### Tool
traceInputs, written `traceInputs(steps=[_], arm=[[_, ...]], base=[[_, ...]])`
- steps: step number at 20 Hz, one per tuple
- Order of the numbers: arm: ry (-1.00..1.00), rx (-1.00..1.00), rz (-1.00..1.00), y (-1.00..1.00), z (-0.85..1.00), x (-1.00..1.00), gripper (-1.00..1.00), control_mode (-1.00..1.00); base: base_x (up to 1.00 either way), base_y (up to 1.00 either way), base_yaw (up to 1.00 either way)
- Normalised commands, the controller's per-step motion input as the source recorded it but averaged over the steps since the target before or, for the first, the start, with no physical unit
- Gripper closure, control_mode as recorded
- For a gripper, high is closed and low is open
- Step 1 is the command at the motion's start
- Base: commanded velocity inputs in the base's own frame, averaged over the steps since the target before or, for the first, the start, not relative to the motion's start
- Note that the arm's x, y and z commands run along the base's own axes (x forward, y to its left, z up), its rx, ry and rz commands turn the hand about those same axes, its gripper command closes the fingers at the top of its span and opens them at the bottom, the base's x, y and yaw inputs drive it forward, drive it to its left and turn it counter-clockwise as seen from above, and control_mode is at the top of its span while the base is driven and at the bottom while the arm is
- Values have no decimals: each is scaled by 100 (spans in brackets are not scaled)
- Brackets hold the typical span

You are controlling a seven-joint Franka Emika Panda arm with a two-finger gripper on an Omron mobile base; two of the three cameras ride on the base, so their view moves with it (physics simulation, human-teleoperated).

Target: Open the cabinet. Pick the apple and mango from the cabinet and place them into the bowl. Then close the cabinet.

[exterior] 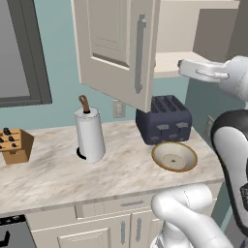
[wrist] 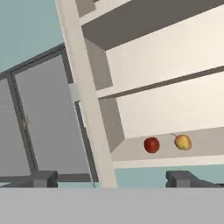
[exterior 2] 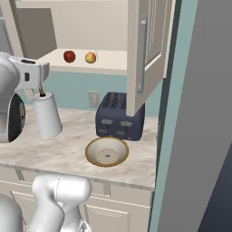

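Observation:
The cabinet point(exterior: 111, 43) point(exterior 2: 149, 45) point(wrist: 175, 57) on the wall stands open, with both panelled doors swung out. On its lowest shelf the red apple point(exterior 2: 69, 56) point(wrist: 151, 145) sits just left of the yellow-orange mango point(exterior 2: 90, 57) point(wrist: 183, 142), a small gap between them. The tan-rimmed bowl point(exterior: 154, 157) point(exterior 2: 87, 153) rests empty on the countertop in front of the toaster. My gripper point(wrist: 111, 179) is open and holds nothing. It is raised to the left of the cabinet opening and faces the left cabinet edge, still well short of the fruit, which lies to its right.
A dark toaster point(exterior: 164, 118) point(exterior 2: 118, 117) stands under the cabinet. Further left are a paper towel roll point(exterior: 90, 133) point(exterior 2: 47, 117) and a knife block point(exterior: 15, 144). A grey-framed window point(exterior: 19, 48) point(wrist: 39, 127) is at left. A teal wall point(exterior 2: 199, 136) bounds the counter's right end.

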Motion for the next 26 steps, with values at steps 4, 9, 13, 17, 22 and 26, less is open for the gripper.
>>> traceInputs(steps=[4,9,13,17,22,26], arm=[[0,26,20,-14,-26,38,-100,-100],[2,5,2,1,-21,51,-100,-100],[29,20,2,-5,0,70,-100,-100],[40,30,8,-8,0,58,-100,-100],[35,18,9,21,-11,85,-100,-100],[22,3,11,93,-34,55,-100,-100]], base=[[0,0,0],[0,0,0],[0,0,0],[0,0,0],[0,0,0],[0,0,0]])
